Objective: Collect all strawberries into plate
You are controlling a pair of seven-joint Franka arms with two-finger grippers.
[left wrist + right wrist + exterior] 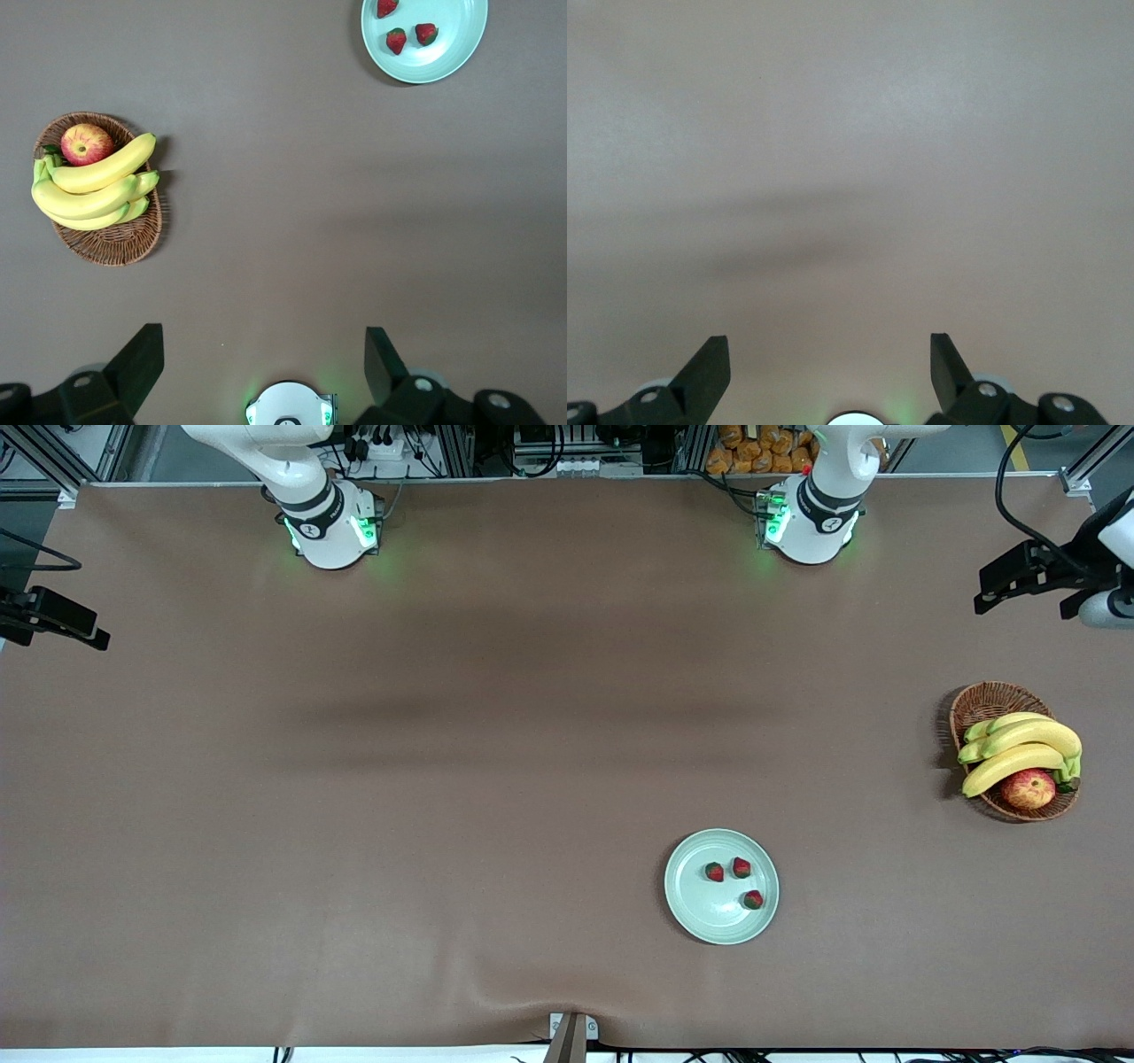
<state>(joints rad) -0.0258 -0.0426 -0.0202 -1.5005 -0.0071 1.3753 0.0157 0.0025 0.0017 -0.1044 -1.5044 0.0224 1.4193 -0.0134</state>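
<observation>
Nearest the front camera sits the plate point(700, 917), toward the left arm's end of the brown table point(354, 824), and all three strawberries lie on it. None shows on the bare cloth.

Taken across the front view, the right gripper point(828, 341) comes first. It hangs high over the right arm's end of the table, fingers spread wide and empty, and its wrist view shows only cloth below.

On the plate, one strawberry point(715, 872) rests just off centre at about 11 o'clock. A second strawberry point(741, 867) lies close beside it at 1 o'clock, and the third strawberry point(753, 900) sits apart near the rim at 4 o'clock.

At roughly 2 o'clock from the plate, well apart from it, stands a wicker basket point(974, 704) with bananas point(1028, 737) and an apple point(1028, 788).

Last comes the left gripper point(261, 341), raised over the left arm's end of the table. Its fingers are also wide apart and hold nothing.

The collecting looks finished, so the step in hand is likely a clean finish. Both arms should wait high and clear of the plate, because a low sweep could jolt the berry nearest the rim. The basket fruit needs no handling.
</observation>
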